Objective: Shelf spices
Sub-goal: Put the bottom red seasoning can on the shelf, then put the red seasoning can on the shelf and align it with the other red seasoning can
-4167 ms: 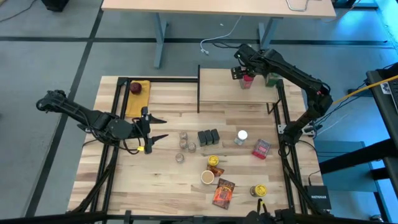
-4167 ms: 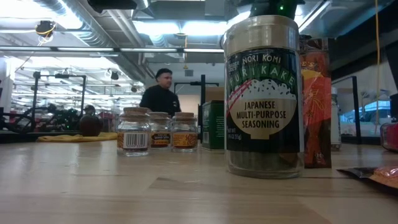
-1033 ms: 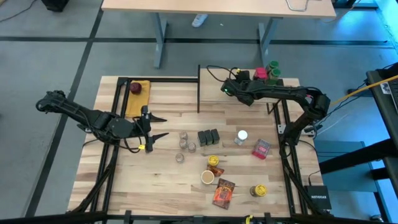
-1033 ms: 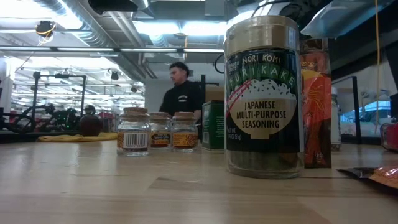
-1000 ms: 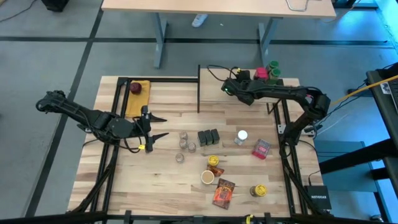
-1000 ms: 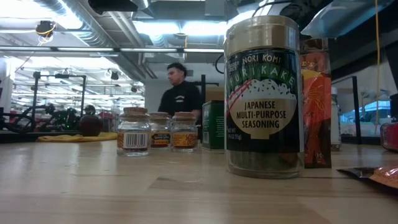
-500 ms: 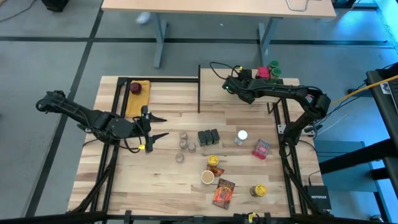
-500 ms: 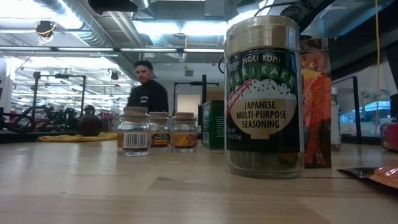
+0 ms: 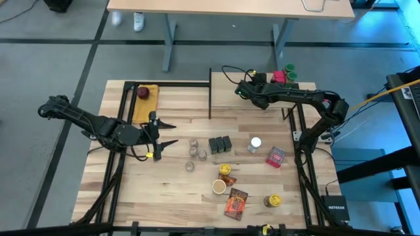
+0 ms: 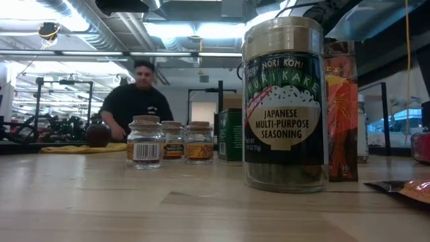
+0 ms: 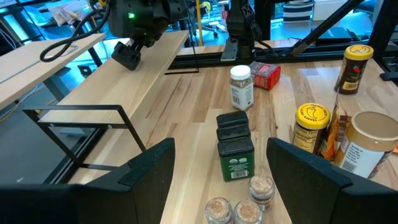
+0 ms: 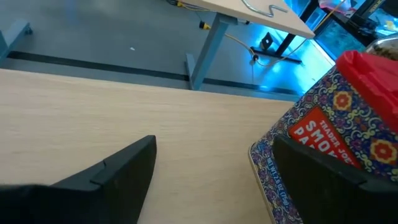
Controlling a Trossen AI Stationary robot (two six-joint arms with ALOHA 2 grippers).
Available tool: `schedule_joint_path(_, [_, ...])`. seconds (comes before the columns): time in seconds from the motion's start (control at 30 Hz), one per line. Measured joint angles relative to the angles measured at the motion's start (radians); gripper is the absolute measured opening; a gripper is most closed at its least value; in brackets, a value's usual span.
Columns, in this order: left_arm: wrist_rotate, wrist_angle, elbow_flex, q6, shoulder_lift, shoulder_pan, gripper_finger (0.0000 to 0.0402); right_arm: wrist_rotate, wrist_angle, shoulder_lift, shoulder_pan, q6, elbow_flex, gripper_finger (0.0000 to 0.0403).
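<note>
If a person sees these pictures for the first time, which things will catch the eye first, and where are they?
In the low view a furikake seasoning jar fills the front, with three small cork-lidded jars farther back and a person beyond the table. From above, many spices lie scattered on the tabletop. The right pincer stands open over the shelf, beside a red-lidded tin; the left pincer waits, open.

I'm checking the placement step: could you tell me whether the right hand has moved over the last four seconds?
Yes. The right hand has come down a little over the shelf, right beside the red-lidded tin at the back.
</note>
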Motion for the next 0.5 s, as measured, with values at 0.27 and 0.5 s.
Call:
schedule_joint_path(0.27, [0.0,0.0,0.0,0.0,0.0,0.0,0.0249,0.0,0.02,-0.028,0.02,-0.042,0.0,0.0327])
schedule_joint_path(0.5, [0.0,0.0,0.0,0.0,0.0,0.0,0.0249,-0.037,0.067,-0.096,0.097,-0.237,0.034,0.0328])
